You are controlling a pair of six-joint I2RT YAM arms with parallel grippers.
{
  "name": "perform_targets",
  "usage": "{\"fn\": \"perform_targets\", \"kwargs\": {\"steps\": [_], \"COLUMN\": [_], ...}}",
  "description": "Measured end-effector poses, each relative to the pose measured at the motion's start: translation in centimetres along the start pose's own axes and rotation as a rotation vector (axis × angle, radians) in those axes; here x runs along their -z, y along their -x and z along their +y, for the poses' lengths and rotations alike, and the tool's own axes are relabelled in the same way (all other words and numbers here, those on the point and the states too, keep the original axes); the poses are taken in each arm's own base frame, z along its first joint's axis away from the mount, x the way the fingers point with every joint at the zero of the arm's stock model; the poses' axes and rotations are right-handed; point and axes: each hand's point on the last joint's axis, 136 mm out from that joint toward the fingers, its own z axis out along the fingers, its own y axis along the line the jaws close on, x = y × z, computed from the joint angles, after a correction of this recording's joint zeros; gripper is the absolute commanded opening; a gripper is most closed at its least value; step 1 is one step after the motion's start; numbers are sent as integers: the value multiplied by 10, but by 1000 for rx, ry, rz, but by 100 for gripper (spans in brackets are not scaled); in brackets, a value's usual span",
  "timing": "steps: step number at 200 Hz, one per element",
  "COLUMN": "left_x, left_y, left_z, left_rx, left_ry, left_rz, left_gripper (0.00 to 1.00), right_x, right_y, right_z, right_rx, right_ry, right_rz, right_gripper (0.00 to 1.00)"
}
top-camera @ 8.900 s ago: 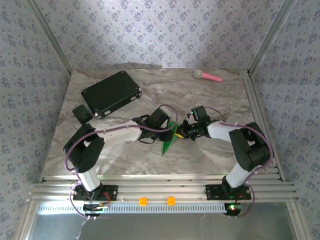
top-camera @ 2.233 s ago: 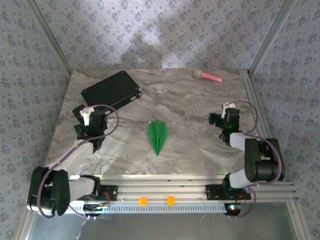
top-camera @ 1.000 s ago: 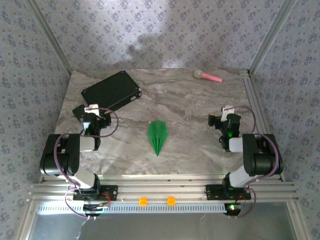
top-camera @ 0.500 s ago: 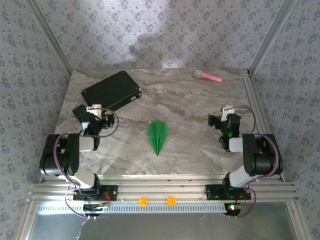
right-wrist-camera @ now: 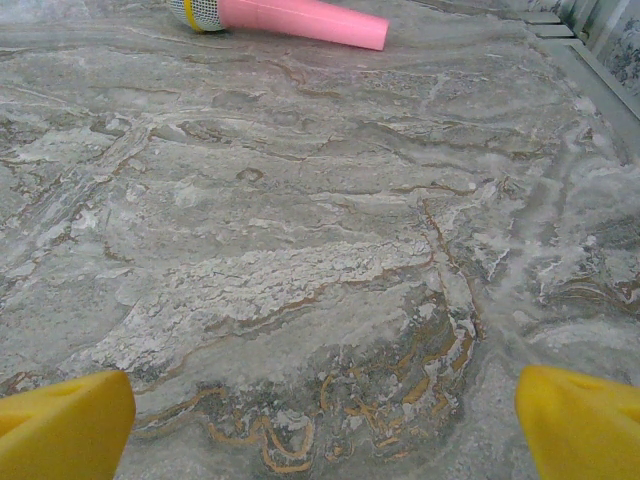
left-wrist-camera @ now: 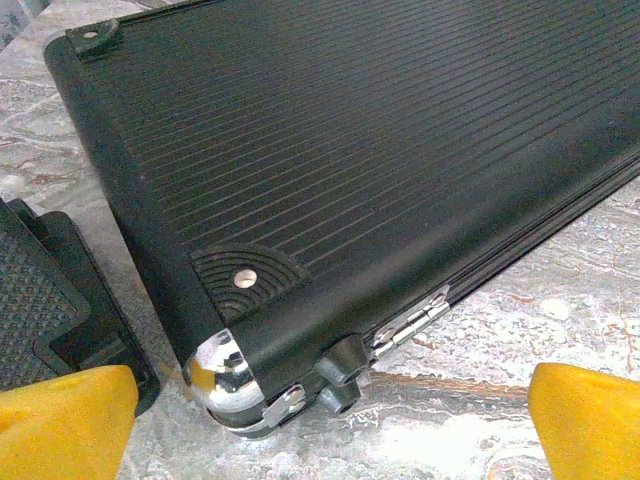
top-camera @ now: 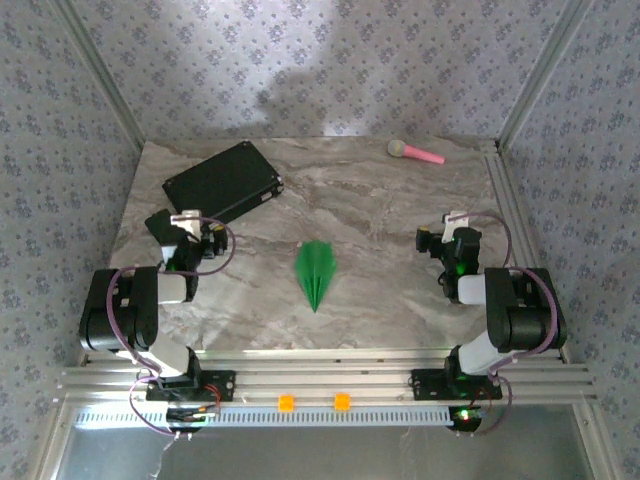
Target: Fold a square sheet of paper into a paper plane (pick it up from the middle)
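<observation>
The green paper lies folded as a narrow pointed paper plane (top-camera: 316,272) flat on the middle of the marble table, its tip toward the near edge. No gripper touches it. My left gripper (top-camera: 190,230) rests open at the left side, well away from the plane, facing a corner of the black case (left-wrist-camera: 350,150). Its yellow fingertips (left-wrist-camera: 60,420) stand wide apart with nothing between them. My right gripper (top-camera: 447,233) rests open at the right side over bare marble, its fingertips (right-wrist-camera: 585,420) far apart and empty.
The black case (top-camera: 222,185) lies at the back left, with a small black box (top-camera: 158,224) beside its near corner. A pink-handled microphone toy (top-camera: 415,152) lies at the back right. Metal rails run along the right and near edges.
Both arms have drawn back from the middle to the table's sides, leaving the folded plane lying free. Over the last second little has moved.
</observation>
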Motion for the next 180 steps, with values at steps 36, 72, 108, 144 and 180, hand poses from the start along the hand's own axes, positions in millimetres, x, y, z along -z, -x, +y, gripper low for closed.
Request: {"fn": "perform_targets", "kwargs": {"steps": [36, 72, 108, 144, 180], "left_x": [0, 0, 1, 0, 1], "left_y": [0, 0, 1, 1, 1], "left_z": [-8, 2, -11, 1, -8], "left_rx": [-13, 7, -17, 0, -8], "left_ry": [-51, 5, -81, 10, -81], "left_rz": [-2, -1, -9, -7, -8], "left_gripper": [100, 100, 100, 100, 100], "right_x": [0, 0, 0, 0, 0], "right_y": [0, 0, 0, 0, 0], "right_z": [0, 0, 0, 0, 0], "right_rx": [0, 0, 0, 0, 0], "right_ry": [0, 0, 0, 0, 0], "right_rz": [0, 0, 0, 0, 0], "right_gripper": [99, 99, 99, 99, 99]}}
